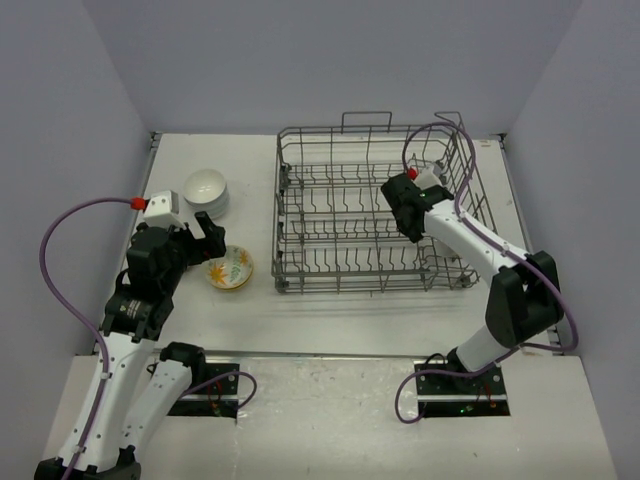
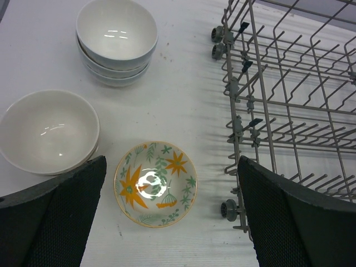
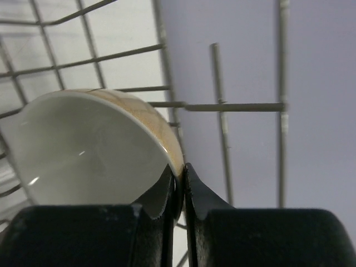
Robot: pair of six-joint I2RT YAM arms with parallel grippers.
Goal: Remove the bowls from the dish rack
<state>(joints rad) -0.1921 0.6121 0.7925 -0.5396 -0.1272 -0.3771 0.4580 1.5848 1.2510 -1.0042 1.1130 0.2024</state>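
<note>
Bowls (image 2: pixel 117 41) unloaded at 9 o'clock of rack (image 1: pixel 283 180); right end effector (image 3: pixel 182 183) clenched tan bowl (image 3: pixel 94 150) inside rack; left end effector (image 2: pixel 171 172) released.

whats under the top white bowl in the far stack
Two more white bowls sit nested beneath the top white bowl. Only their outer rims show; their insides and bases are covered.

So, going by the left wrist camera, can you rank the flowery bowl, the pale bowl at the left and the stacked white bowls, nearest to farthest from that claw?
1. Flowery bowl: centred just ahead of the left gripper.
2. Pale bowl: beside it, at the picture's left.
3. Stacked white bowls: farthest, top of the picture.
</note>
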